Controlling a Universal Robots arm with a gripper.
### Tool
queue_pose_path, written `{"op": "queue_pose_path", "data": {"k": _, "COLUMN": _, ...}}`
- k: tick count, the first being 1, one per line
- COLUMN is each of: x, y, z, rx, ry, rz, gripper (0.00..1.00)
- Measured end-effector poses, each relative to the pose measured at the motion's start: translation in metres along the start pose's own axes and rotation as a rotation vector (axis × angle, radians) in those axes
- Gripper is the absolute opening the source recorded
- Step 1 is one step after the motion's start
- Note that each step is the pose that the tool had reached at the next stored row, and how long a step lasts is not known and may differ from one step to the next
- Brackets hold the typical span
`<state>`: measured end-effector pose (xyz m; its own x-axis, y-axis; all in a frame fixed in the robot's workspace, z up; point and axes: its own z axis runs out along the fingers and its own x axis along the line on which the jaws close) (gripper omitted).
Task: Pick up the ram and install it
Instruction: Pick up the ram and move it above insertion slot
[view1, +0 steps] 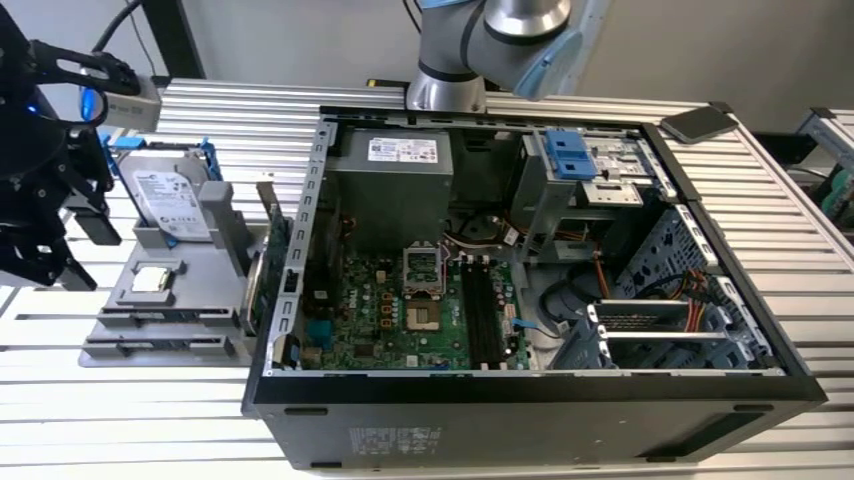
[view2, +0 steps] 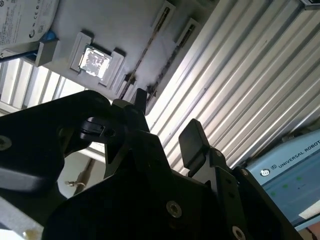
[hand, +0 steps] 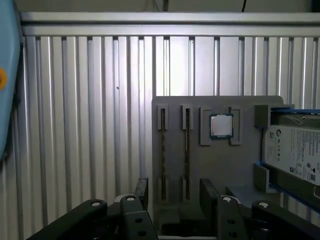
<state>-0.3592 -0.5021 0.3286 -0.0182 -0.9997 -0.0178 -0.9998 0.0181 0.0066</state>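
Observation:
My black gripper hangs at the exterior view's left, above the grey holder beside the computer case. Its two fingers stand apart with nothing between them, so it is open. In both wrist views the holder lies under the gripper, with two narrow slots side by side. Each slot shows a thin dark line, and I cannot tell whether either is the ram's edge. In the case, the green board carries long black slots.
A hard drive in a blue frame and a square processor chip sit on the holder. A large green card stands upright between holder and case. The open case rests on a ribbed metal table. The arm's base rises behind it.

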Motion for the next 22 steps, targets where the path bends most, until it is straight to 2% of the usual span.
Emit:
{"op": "queue_pose_path", "data": {"k": 12, "x": 0.0032, "y": -0.0002, "z": 0.0137, "rx": -0.0008, "ry": -0.0006, "rz": -0.019, "gripper": 1.0}}
{"op": "queue_pose_path", "data": {"k": 22, "x": 0.0038, "y": -0.0004, "z": 0.0294, "rx": -0.0028, "ry": -0.0006, "rz": -0.019, "gripper": 1.0}}
